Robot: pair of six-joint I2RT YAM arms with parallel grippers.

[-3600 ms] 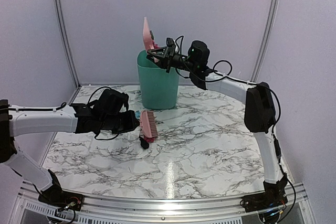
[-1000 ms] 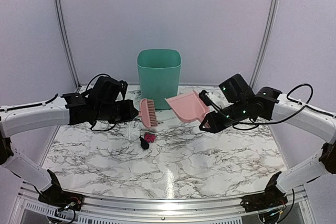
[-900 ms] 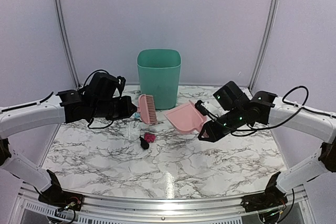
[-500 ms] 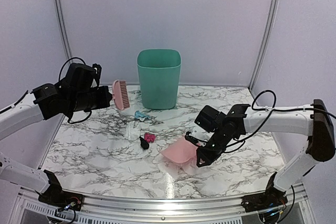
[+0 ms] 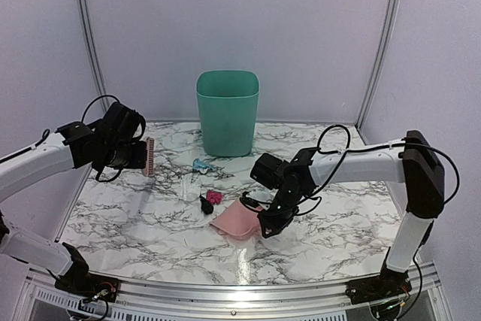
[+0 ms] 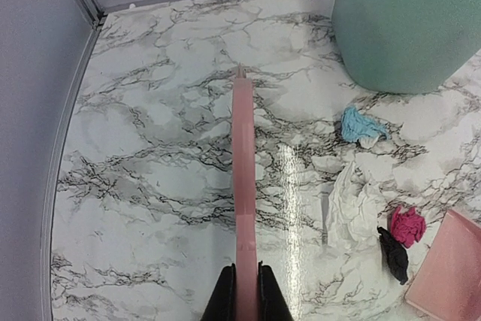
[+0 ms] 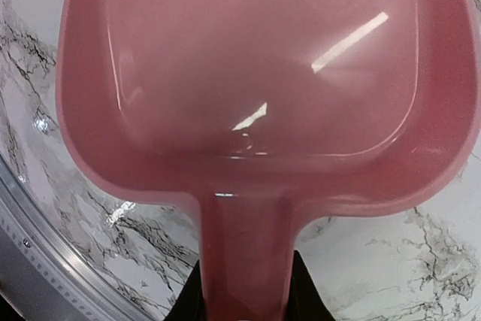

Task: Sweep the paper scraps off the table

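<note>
The paper scraps lie in a loose cluster on the table (image 5: 323,249): a light blue one (image 5: 200,164), a magenta one (image 5: 215,197) and a black one (image 5: 204,204), beside a crumpled white sheet (image 5: 188,186). The left wrist view shows the same blue (image 6: 357,125), magenta (image 6: 406,225) and black (image 6: 394,253) scraps. My left gripper (image 5: 139,157) is shut on the pink brush (image 5: 149,157), seen edge-on (image 6: 243,178), held left of the scraps. My right gripper (image 5: 264,222) is shut on the handle of the pink dustpan (image 5: 237,222), whose mouth lies just right of the black scrap. The pan (image 7: 255,73) holds nothing.
A teal bin (image 5: 228,113) stands at the back centre, just behind the blue scrap (image 6: 406,20). The metal front rail (image 5: 240,291) runs along the near edge. Grey walls close in the left, back and right sides.
My right arm brought the dustpan down from above the bin to the table next to the scraps. My left arm swung the brush away to the left, clear of the scraps.
</note>
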